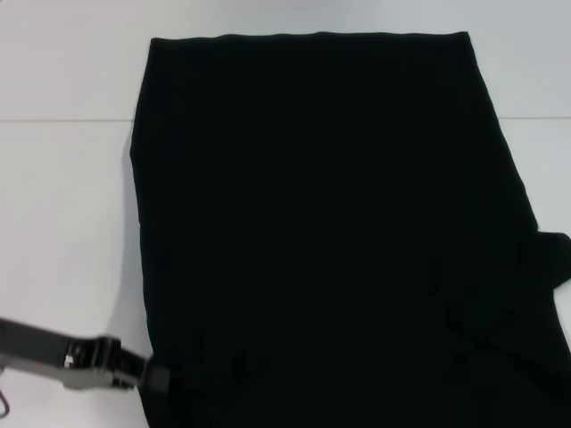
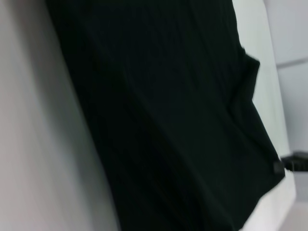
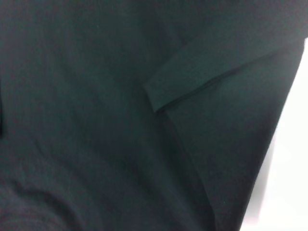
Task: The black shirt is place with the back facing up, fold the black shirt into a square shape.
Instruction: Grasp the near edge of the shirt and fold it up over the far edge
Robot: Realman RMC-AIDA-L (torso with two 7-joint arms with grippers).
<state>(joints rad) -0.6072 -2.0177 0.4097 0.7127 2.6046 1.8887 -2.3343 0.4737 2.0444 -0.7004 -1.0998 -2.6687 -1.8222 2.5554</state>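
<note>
We log a plain black cloth T-shirt (image 1: 330, 232), no lettering visible, long axis running away from us on white tabletop (image 1: 62, 205); left end effector (image 1: 159, 376) at its near-left edge, fingers closed on the cloth.

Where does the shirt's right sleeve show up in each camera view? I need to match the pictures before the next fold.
Head view: the right sleeve of the black shirt juts out at the right edge, on the white table.
Left wrist view: the sleeve is a small flap near the top right.
Right wrist view: the sleeve fills the upper right, its hem running diagonally.
Shared landmark: the sleeve's hem edge.
</note>
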